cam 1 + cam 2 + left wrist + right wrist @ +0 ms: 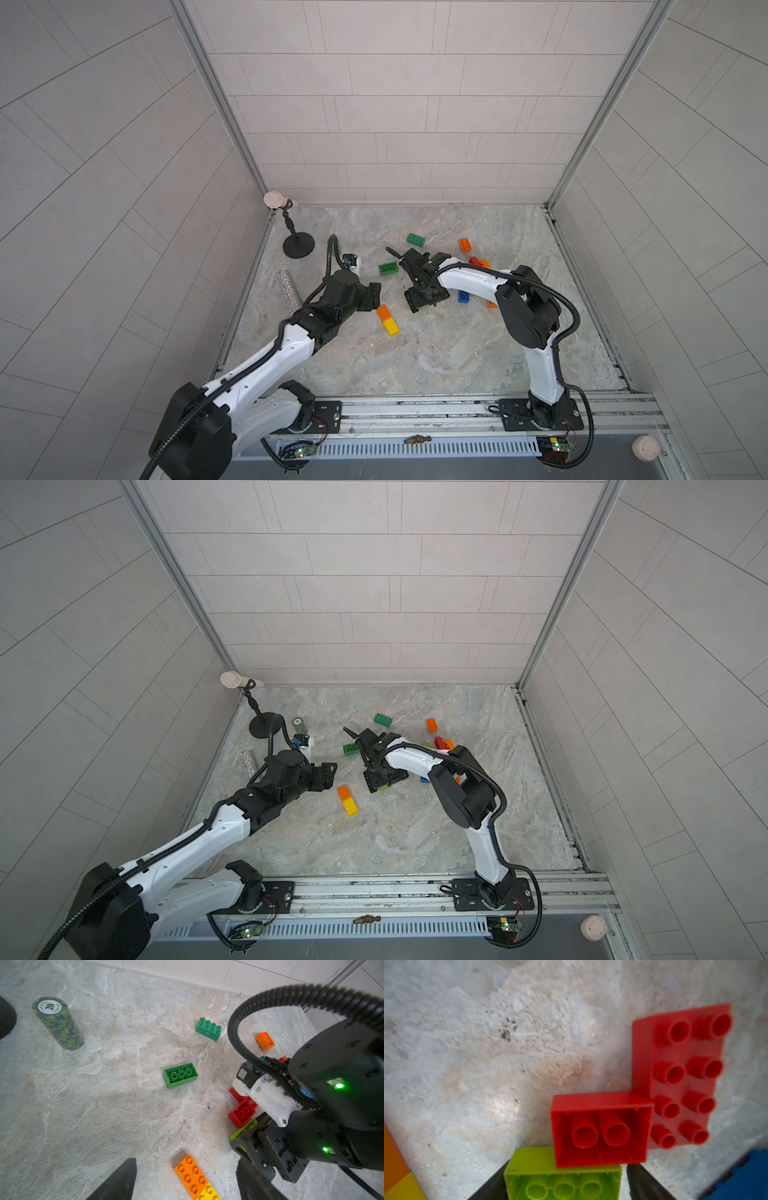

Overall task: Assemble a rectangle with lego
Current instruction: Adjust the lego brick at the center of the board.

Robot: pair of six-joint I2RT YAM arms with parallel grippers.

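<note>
The lego lies scattered on the marble floor (pixel 436 353). An orange brick (pixel 383 312) joined end to end with a yellow brick (pixel 391 327) lies studs up mid-floor. My left gripper (pixel 187 1160) hovers open just left of that pair (pixel 191 1175), holding nothing. My right gripper (pixel 569 1162) points down over a lime brick (pixel 562 1178) lying hollow side up; one finger touches it and a slim gap shows at the other. A small red brick (pixel 600 1130), also hollow side up, lies against it, and a longer red brick (pixel 683 1076) against the small red one.
Two green bricks (pixel 415 240) (pixel 388 269), a small orange brick (pixel 465 244) and a blue brick (pixel 464 296) lie around the right arm. At the left stand a green chip stack (pixel 58 1023), a glittery tube (pixel 288 291) and a black stand (pixel 298 247).
</note>
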